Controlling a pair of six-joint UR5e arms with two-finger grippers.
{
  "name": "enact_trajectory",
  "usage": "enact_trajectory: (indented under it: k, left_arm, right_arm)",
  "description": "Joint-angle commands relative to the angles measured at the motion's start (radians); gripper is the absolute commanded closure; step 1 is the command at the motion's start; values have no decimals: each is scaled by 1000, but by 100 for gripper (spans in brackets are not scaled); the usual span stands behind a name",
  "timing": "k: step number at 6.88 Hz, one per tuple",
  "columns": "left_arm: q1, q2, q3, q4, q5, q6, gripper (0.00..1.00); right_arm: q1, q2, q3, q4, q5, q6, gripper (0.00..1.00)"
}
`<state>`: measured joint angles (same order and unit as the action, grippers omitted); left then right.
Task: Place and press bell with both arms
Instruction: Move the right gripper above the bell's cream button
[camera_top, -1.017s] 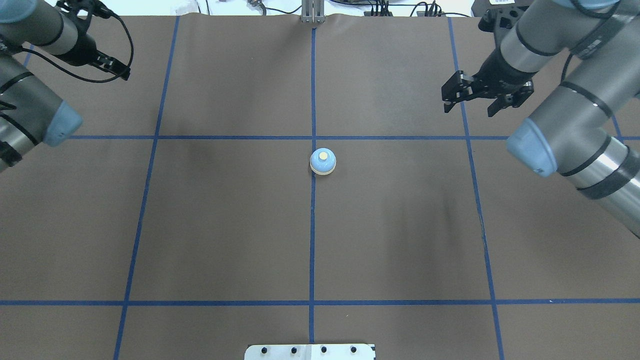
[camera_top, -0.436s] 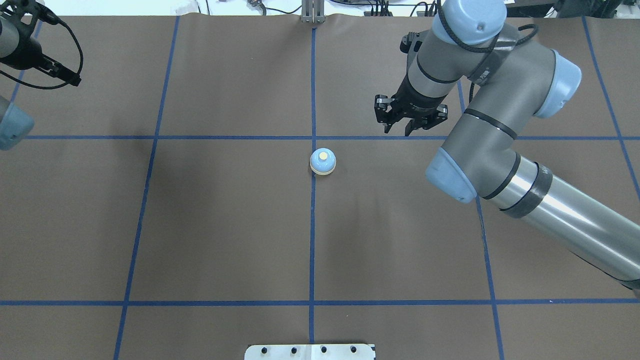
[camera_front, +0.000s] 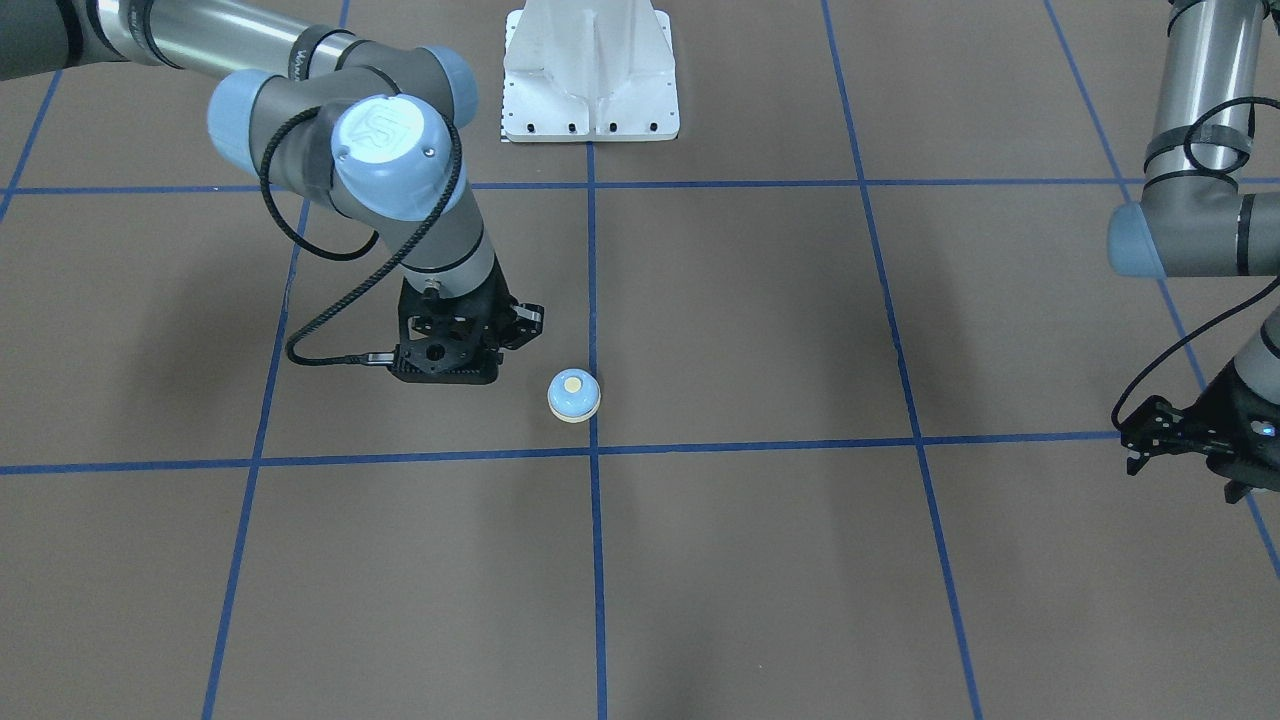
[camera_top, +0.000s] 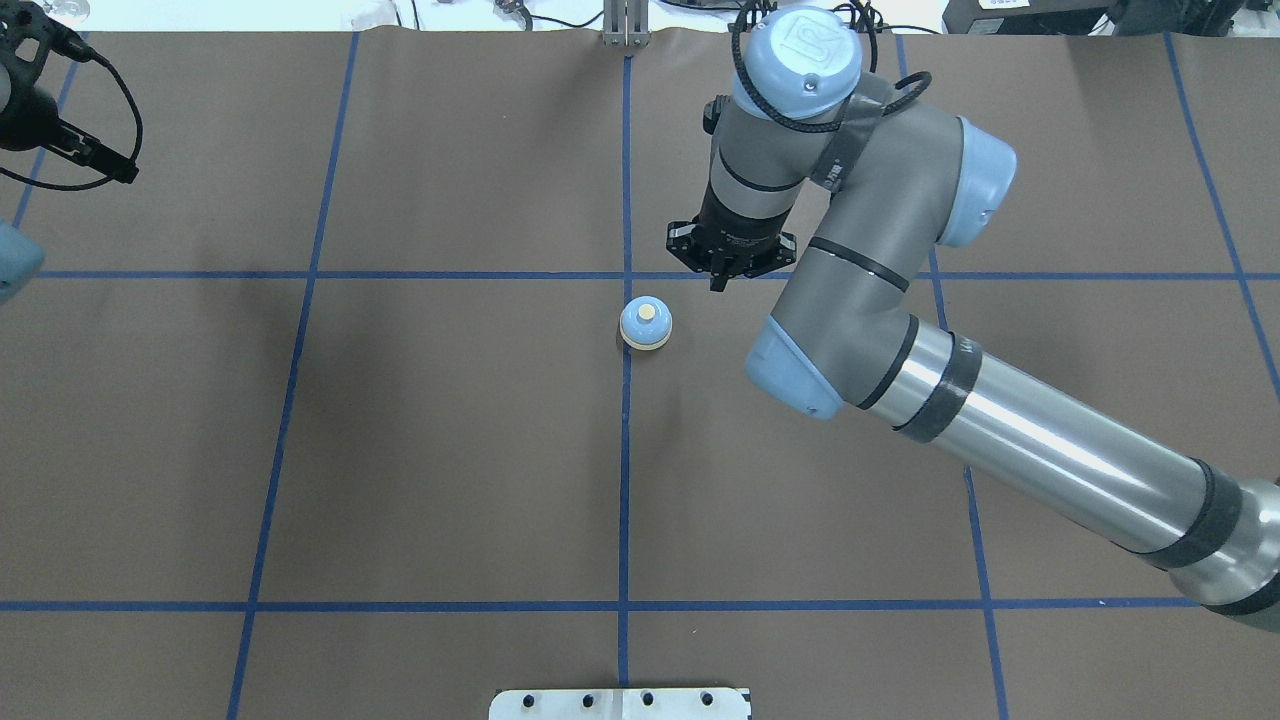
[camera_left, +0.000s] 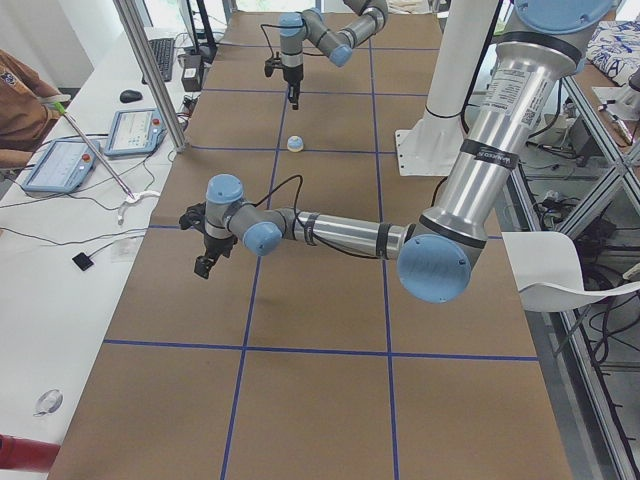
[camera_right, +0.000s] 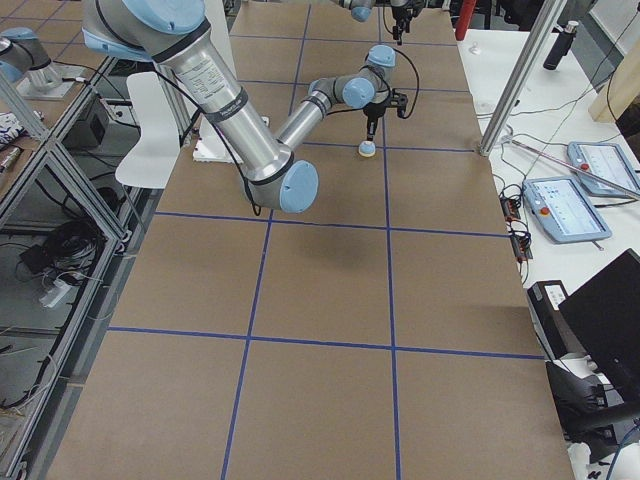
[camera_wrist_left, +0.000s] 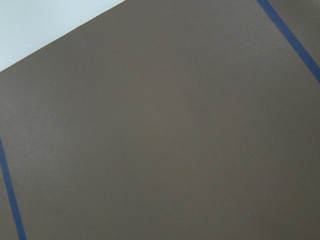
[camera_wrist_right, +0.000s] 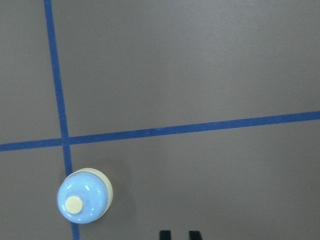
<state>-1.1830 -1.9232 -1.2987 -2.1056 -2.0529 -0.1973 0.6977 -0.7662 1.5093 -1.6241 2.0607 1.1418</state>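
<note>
Hovers the right gripper (camera_top: 718, 282) just beside the bell (camera_top: 645, 323) on the table (camera_top: 450, 450), fingers (camera_wrist_right: 165, 234) drawn together on nothing; holds the left gripper (camera_front: 1185, 478) spread, well apart.

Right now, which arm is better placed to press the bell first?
The right arm: its end effector hangs close beside the bell, while the left end effector is far off to the side.

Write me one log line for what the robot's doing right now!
right pincer: beside bell, not touching | left pincer: open, far from bell | bell: upright on table, untouched
</note>
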Motion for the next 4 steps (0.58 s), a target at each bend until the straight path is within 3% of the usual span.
enact_trajectory:
  k: [1, 4]
  left_arm:
    - [-10, 10, -4, -2, -26, 7, 0]
    - [-12, 13, -11, 4, -26, 7, 0]
  right_arm:
    - [-47, 60, -95, 7, -28, -4, 100]
    - [-64, 113, -204, 92, -51, 10, 100]
